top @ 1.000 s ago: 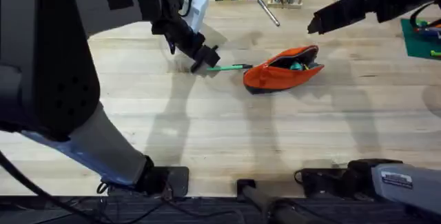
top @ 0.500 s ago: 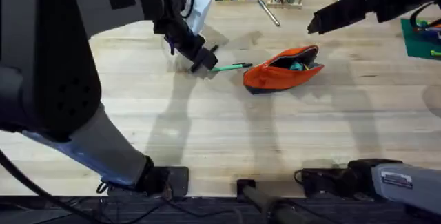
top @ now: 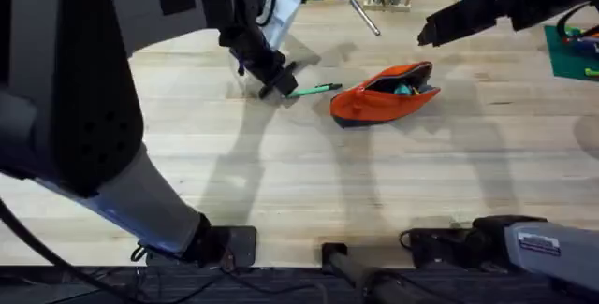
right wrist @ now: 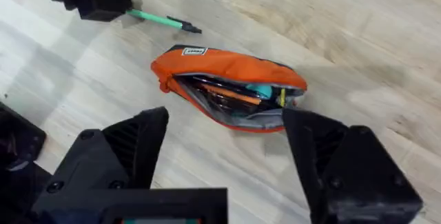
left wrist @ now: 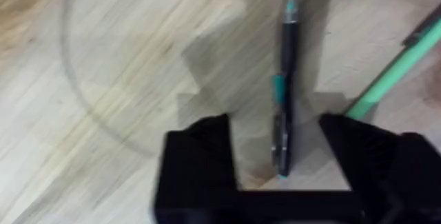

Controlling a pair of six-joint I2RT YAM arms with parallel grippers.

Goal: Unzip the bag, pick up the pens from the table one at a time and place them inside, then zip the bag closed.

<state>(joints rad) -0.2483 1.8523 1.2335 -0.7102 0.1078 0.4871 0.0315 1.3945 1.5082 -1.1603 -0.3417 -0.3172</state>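
The left gripper (left wrist: pixel 279 151) has its fingers spread with a black pen (left wrist: pixel 284 93) lying lengthwise in the gap between them on the table (top: pixel 281 173); the fingers are not closed on it, and whether they touch it cannot be told. A green pen (top: pixel 314 90) lies just beside, its near end by the gripper and its far end pointing at the bag (top: pixel 384 93). Both pens look light, stiff and smooth, so they would likely roll or slip if pinched near a tip; a hold across the middle of the barrel seems safest, with the fingers square to its length. The bag lies on its side near the middle of the table, its zip open, with dark, orange and teal items visible inside; it is soft fabric and will probably sag or slide when a pen is pushed in, so the mouth may need steadying. The right gripper (right wrist: pixel 224 155) hovers above the bag, wide open and holding nothing. A small label (right wrist: pixel 194 51) sits on the bag's orange side near one end, but its writing is too small to read.
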